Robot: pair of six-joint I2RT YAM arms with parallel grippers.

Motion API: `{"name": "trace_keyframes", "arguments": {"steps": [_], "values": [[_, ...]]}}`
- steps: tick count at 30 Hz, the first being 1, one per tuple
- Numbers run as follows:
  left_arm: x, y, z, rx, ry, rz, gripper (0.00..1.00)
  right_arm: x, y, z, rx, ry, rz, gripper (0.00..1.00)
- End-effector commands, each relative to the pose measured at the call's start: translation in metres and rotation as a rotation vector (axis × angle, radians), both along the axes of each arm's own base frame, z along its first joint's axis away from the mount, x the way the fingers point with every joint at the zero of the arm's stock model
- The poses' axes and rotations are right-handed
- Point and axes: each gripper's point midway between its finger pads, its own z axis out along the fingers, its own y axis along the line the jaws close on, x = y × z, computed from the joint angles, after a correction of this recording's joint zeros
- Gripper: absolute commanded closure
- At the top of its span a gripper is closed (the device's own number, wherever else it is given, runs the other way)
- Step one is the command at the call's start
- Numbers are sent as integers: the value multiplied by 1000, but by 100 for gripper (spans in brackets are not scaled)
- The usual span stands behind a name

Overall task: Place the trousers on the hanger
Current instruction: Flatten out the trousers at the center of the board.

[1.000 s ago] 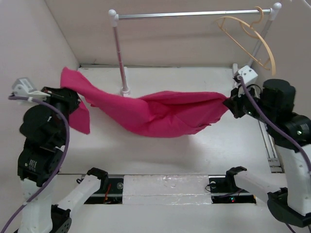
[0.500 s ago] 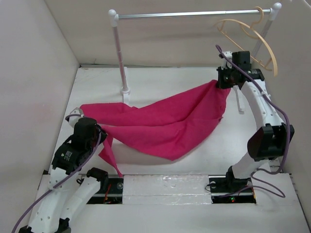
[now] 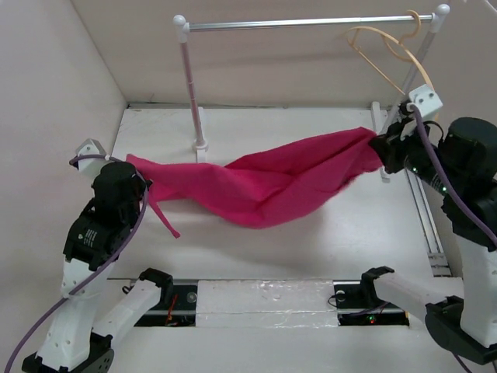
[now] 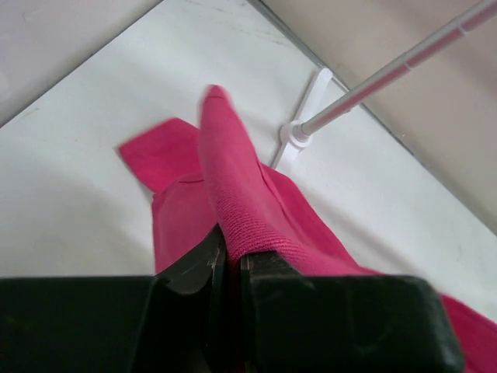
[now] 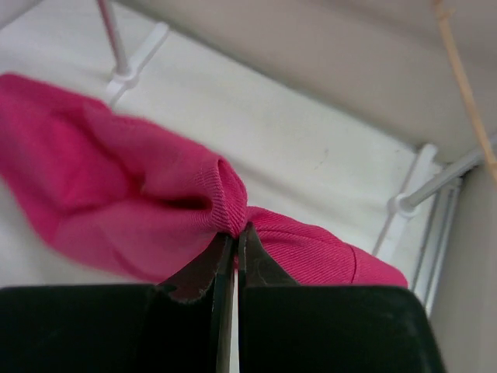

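Top external view: trousers (image 3: 264,186) pulled out long again, hanger (image 3: 382,31) bare

Half a second ago the right arm was reaching into the back corner, its end of the cloth under the hanger, while the left arm sat low near the front. Now both have swung. The right gripper (image 3: 382,148) has risen on the right, below and in front of the hanger. The left gripper (image 3: 138,171) has risen and moved back on the left. To me this looks like a re-stretch rather than progress, since nothing is over the crossbar yet.

The table (image 3: 311,256) is white, flat and matte. At its back stands the rail (image 3: 303,23), a silver tube on white posts with flat feet.

The trousers are soft magenta cloth slung between the two grippers, gathered into a long rumpled band that sags in the middle. I can't tell whether the belly touches the table. A loose strip dangles near the left end. Close up, in the wrist views, the weave is finely ribbed.

The hanger is thin pale wood with curved shoulders. It is hooked on the right end of the rail and hangs askew.

Both grippers have black jaws, and each is pinched together on a fold of the trousers with no gap showing.
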Motion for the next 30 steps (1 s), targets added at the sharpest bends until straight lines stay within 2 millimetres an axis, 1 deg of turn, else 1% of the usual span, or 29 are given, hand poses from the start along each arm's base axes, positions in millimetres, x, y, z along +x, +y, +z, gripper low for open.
{"name": "trace_keyframes", "arguments": {"steps": [1, 2, 3, 4, 5, 6, 7, 9, 10, 11, 12, 13, 14, 15, 16, 17, 18, 19, 20, 21, 22, 23, 24, 25, 26, 27, 28, 29, 30], "values": [[4, 9, -1, 46, -4, 41, 100, 36, -24, -13, -69, 38, -121, 100], [4, 7, -3, 39, -1, 34, 100, 47, -24, -20, -65, 51, -108, 100], [4, 4, -11, 33, 13, 19, 100, 72, -26, -45, -71, 99, -117, 100], [3, 1, -21, 25, 32, 3, 100, 98, -38, -73, -66, 158, -143, 100], [2, 1, -22, 23, 37, 5, 100, 99, -46, -73, -66, 159, -167, 100], [0, -3, -32, 12, 58, -14, 100, 123, -52, -90, -69, 181, -192, 100], [-2, -5, -39, -1, 72, -24, 100, 132, -58, -115, -75, 233, -212, 100], [-12, -15, -63, -32, 122, -83, 100, 156, -77, -134, -78, 235, -270, 100], [-16, -19, -73, -53, 141, -106, 100, 165, -84, -152, -96, 253, -295, 100], [-19, -27, -79, -98, 141, -133, 100, 170, -96, -177, -97, 289, -326, 100], [-27, -38, -93, -134, 159, -194, 100, 177, -103, -184, -96, 282, -343, 100], [-32, -42, -100, -164, 166, -212, 100, 179, -111, -194, -107, 305, -371, 99], [-35, -50, -107, -197, 180, -240, 100, 182, -123, -209, -127, 344, -417, 92], [-43, -66, -121, -243, 216, -328, 100, 179, -135, -215, -132, 378, -451, 83], [-47, -74, -129, -266, 243, -362, 100, 178, -140, -219, -135, 402, -466, 64], [-52, -80, -137, -288, 273, -391, 100, 178, -142, -217, -140, 407, -474, 53], [-59, -87, -153, -309, 318, -427, 94, 174, -141, -216, -140, 416, -470, 45], [-60, -89, -159, -306, 336, -441, 83, 173, -138, -212, -131, 407, -459, 37], [-62, -88, -163, -292, 356, -449, 72, 168, -127, -199, -115, 370, -421, 36], [-60, -86, -165, -268, 380, -440, 57, 164, -119, -201, -110, 366, -394, 35], [-58, -83, -165, -221, 393, -453, 32, 160, -100, -201, -115, 356, -343, 36], [-55, -80, -160, -189, 401, -448, 26, 153, -89, -201, -110, 353, -310, 37], [-42, -70, -142, -131, 382, -406, 17, 143, -77, -195, -100, 333, -271, 38], [-36, -61, -129, -72, 366, -382, 14, 131, -60, -215, -100, 380, -214, 47], [-26, -54, -114, -32, 344, -343, 12, 120, -45, -222, -82, 399, -157, 58], [-15, -40, -80, 15, 252, -275, 13, 108, -37, -220, -74, 384, -128, 68], [-9, -34, -67, 33, 216, -235, 14, 93, -30, -244, -68, 438, -110, 100], [4, -33, -49, 24, 141, -200, 14, 83, -22, -250, -65, 444, -84, 100], [14, -31, -41, 31, 100, -169, 15, 77, -22, -255, -55, 452, -89, 100]]}}
